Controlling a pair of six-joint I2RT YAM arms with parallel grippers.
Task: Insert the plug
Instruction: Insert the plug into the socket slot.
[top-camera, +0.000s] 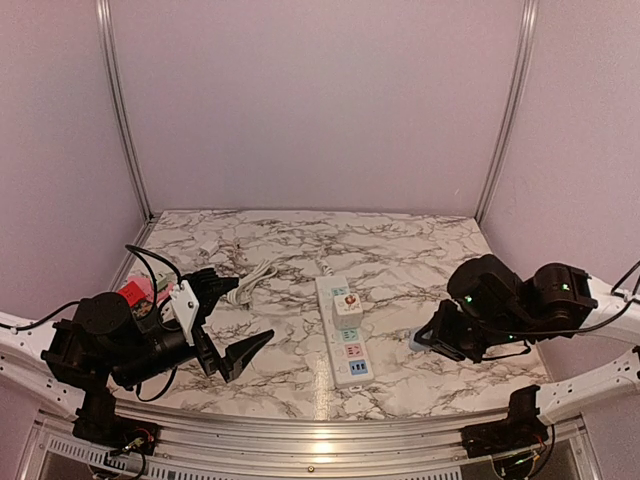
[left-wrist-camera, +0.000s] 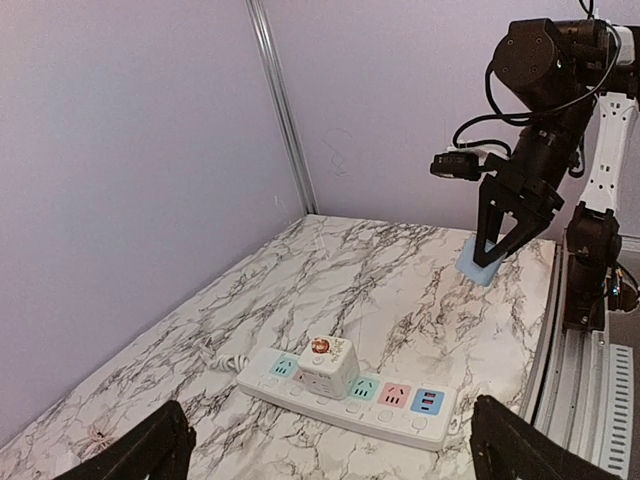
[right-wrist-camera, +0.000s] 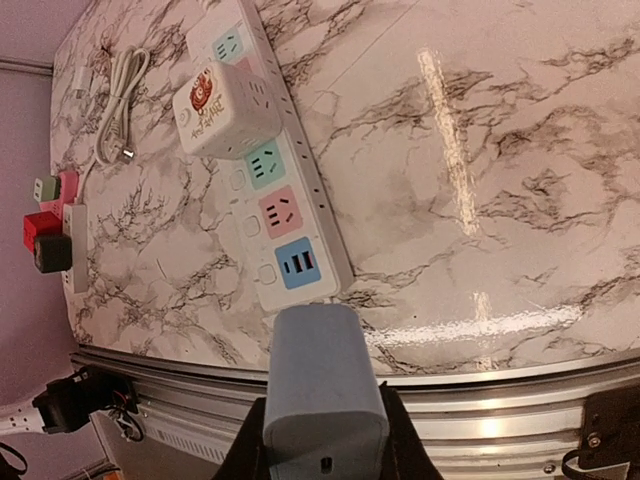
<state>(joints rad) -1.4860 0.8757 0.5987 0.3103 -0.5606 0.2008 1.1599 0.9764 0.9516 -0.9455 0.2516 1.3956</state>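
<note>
Right fingers (left-wrist-camera: 520, 232) tight on blue plug (right-wrist-camera: 325, 385), plain only in wrist views; left fingers (top-camera: 240, 352) wide, empty.

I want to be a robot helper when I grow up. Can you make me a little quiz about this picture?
1. True or false: the left gripper is open and holds nothing.
2. What does the right gripper hold? A) a blue plug B) a banana C) a spoon
3. Fill in the gap: the socket at the end of the power strip nearest the arms is coloured ____.

Key: 1 true; 2 A; 3 blue.
</note>
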